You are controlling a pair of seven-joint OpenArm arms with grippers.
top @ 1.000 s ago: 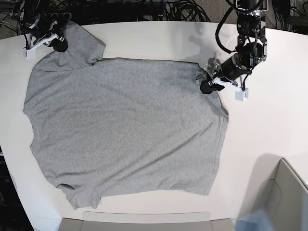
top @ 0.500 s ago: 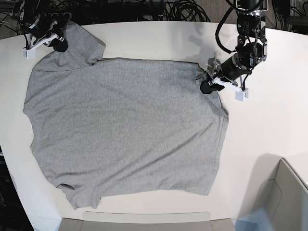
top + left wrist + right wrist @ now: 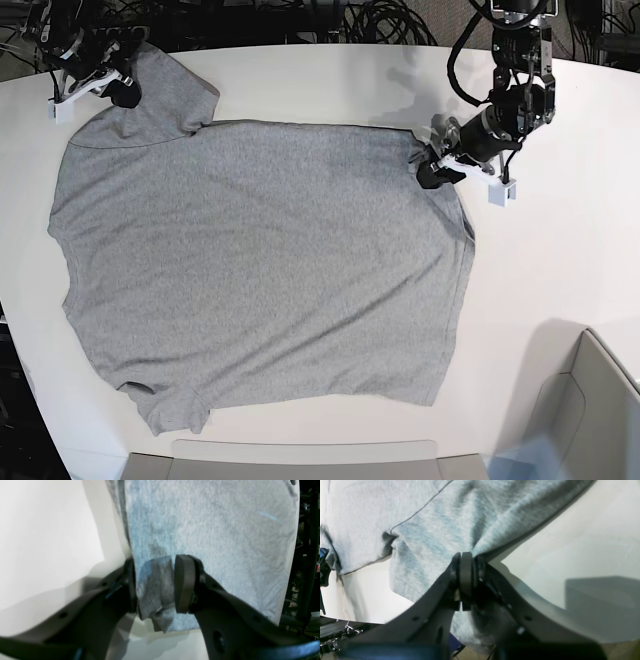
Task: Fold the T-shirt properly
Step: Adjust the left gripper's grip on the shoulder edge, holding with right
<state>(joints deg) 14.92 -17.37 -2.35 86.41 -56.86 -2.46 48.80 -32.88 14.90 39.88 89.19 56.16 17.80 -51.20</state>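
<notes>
The heather-grey T-shirt (image 3: 260, 260) lies spread flat on the white table, plain side up, with no lettering showing. At its far right corner my left gripper (image 3: 432, 172) pinches a bunched bit of the edge. In the left wrist view the gripper (image 3: 155, 585) has grey cloth (image 3: 212, 530) filling the space between its two black pads (image 3: 182, 585). At the far left my right gripper (image 3: 120, 92) holds the sleeve. In the right wrist view its jaws (image 3: 466, 562) are pressed together on a gathered fold of the shirt (image 3: 420, 530).
The white table (image 3: 560, 280) shows to the right of the shirt. A grey bin (image 3: 590, 420) stands at the near right corner and a grey tray edge (image 3: 300, 460) runs along the front. Black cables (image 3: 350, 20) crowd the space behind the table.
My left gripper has shifted slightly upwards at the shirt corner. The right gripper and the sleeve have stayed put.
</notes>
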